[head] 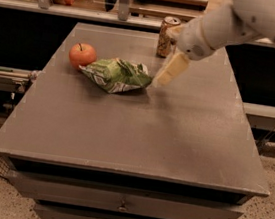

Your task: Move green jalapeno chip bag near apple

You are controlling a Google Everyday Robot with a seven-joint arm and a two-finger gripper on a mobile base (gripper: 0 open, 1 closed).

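Drink can [168, 36] upright near the far edge of a grey table [134, 131] — drawers [123, 201] below.

A crinkled, faintly glossy foil is seen on the green jalapeno chip bag [116, 74], and a smooth, slightly shiny skin on the small round red-orange apple [82, 55]. The flat grey surface [140, 127] is finished matt. The cream, plastic-looking pincer [168, 73], held just beside the bag's right end, appears smooth and matt. The brown-and-white drink can [167, 36] looks metallic.
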